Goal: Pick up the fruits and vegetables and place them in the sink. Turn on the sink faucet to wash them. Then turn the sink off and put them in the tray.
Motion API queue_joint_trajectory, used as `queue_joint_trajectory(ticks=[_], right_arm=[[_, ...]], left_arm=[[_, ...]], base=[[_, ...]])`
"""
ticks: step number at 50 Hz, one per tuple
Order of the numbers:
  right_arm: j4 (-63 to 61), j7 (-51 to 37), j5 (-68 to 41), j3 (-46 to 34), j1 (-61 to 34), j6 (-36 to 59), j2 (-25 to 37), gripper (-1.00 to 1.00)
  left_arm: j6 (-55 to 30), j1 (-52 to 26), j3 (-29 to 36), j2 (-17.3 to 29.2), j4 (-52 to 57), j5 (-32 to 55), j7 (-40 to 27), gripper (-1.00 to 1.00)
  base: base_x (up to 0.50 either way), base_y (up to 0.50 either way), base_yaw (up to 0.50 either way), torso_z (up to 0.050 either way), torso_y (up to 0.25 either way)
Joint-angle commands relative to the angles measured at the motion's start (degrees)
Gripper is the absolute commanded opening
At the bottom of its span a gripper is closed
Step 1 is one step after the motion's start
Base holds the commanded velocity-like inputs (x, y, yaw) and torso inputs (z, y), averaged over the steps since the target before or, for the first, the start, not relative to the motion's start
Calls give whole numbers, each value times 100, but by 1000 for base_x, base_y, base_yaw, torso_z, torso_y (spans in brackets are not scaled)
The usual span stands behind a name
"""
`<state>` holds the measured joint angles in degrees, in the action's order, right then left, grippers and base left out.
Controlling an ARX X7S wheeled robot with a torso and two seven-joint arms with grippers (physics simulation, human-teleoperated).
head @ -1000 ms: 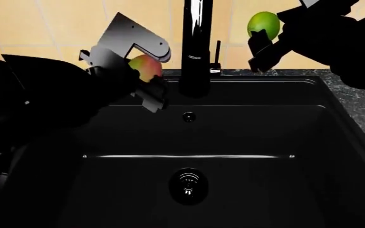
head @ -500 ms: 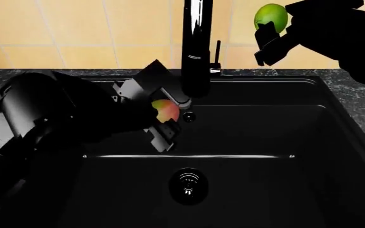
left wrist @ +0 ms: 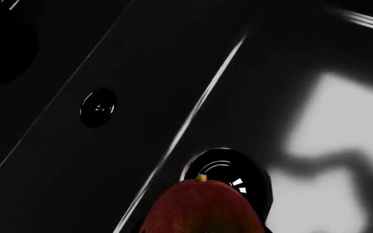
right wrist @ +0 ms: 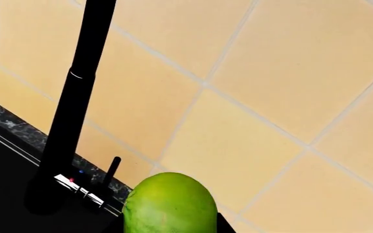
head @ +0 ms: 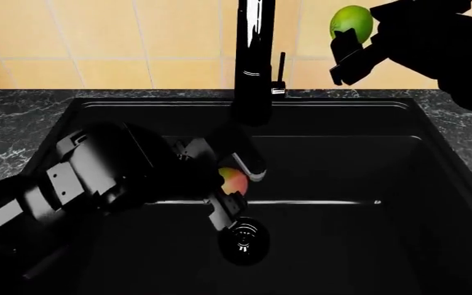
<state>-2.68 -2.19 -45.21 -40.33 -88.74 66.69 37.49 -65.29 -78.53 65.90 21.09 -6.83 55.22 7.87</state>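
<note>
My left gripper (head: pixel 238 184) is shut on the red-blushed apple-like fruit (head: pixel 233 180) and holds it low inside the black sink (head: pixel 334 184), just above the round drain (head: pixel 243 239). The left wrist view shows the fruit (left wrist: pixel 203 208) over the drain (left wrist: pixel 228 170) and the overflow hole (left wrist: pixel 98 107). My right gripper (head: pixel 353 43) is shut on the green lime (head: pixel 351 23), high above the sink's back right corner, right of the tall black faucet (head: pixel 253 61). The right wrist view shows the lime (right wrist: pixel 169 204) and the faucet (right wrist: pixel 76 102) with its lever (right wrist: pixel 112 171). The tray is out of view.
Dark marble counter (head: pixel 15 123) surrounds the sink on the left and right (head: pixel 466 141). A yellow tiled wall (head: pixel 137 37) stands behind the faucet. My left arm fills the sink's left half.
My left gripper has carried the apple-like fruit from above the sink's back rim forward and down into the basin, to just over the drain. The right gripper with the lime has risen slightly.
</note>
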Motion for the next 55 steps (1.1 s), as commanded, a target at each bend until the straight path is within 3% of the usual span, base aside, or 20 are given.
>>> queue_joint_trajectory(ticks=[1,25,41,42,55], right_arm=[[0,22,63,-2,19,-36,-6,-100],[33,22,59,-1,84,-112,16,-100],[95,53,84,-53,94,-159,-17,-100],[100,56,86,-57,93,-161,-19,-100],[111,46,87,-70,110,-170,-21,-100]], left_arm=[[158,88,431,-323,-470,-297,319,-100],[427,476,1213,-949,-1289,-722,799,-100],[556,592,1420,-1034,-1372,-831,916,-100],[564,597,1424,-1032,-1372,-833,920,100],[700,626,1349,-984,-1300,-806,918,100]], base=[[0,0,0,0,10],[0,0,0,1,0],[0,0,0,0,1],[0,0,0,0,0],[0,0,0,0,0]])
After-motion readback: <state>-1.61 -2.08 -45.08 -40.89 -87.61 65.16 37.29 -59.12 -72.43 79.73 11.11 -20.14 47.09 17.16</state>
